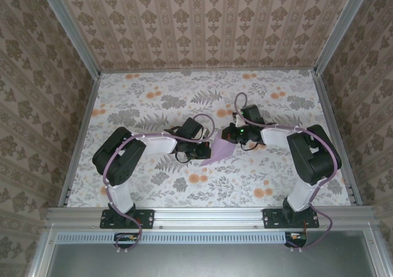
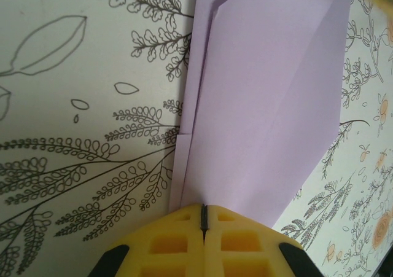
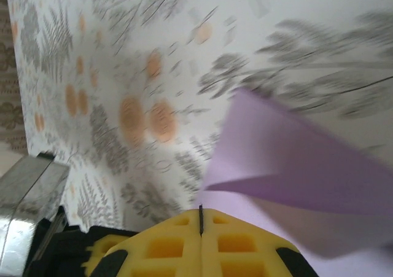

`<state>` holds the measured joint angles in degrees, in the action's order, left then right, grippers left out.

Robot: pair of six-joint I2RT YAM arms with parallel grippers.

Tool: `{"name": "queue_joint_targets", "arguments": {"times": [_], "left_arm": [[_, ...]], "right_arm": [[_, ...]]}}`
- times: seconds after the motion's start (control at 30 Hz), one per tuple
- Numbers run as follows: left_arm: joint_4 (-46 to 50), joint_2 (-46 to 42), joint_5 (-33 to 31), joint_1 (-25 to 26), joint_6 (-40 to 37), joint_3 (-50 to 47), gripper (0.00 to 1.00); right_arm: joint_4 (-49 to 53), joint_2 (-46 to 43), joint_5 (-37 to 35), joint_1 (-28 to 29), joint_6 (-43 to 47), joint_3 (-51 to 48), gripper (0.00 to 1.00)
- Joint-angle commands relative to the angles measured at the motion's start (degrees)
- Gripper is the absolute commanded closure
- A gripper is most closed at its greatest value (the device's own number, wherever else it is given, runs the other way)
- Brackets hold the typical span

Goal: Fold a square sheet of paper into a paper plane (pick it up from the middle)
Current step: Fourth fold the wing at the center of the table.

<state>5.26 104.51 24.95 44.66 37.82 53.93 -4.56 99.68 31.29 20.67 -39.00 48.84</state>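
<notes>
Floral tabletop (image 1: 153, 99) between patterned walls (image 1: 209, 25); left claw (image 2: 203, 209) and right claw (image 3: 201, 212), both clenched, at the purple sheet (image 2: 264, 105)

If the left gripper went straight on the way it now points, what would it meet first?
The folded lavender paper, lying directly ahead of the left gripper; they may already touch, though depth is unclear.

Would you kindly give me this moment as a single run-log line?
stage: mid-fold | lavender paper: partly folded, on floral tabletop | left jaws: closed at its near edge | right jaws: closed, paper flap just ahead
</notes>
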Motion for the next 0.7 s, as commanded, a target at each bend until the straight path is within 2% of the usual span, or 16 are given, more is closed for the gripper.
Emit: {"name": "queue_joint_targets", "arguments": {"times": [0.0, 0.23, 0.67], "left_arm": [[12.0, 2.5, -5.3, 0.4, -0.8, -2.6, 1.0], [12.2, 2.4, -5.4, 0.3, -0.6, -2.9, 1.0], [11.5, 1.9, -5.3, 0.3, -0.6, -4.3, 1.0]], "right_arm": [[1.4, 1.1, -0.5, 2.6, -1.8, 0.3, 1.0], [3.2, 5.0, 2.1, 0.8, 0.8, -0.1, 1.0], [6.2, 9.9, 1.7, -12.8, 2.8, 3.6, 1.0]]}}
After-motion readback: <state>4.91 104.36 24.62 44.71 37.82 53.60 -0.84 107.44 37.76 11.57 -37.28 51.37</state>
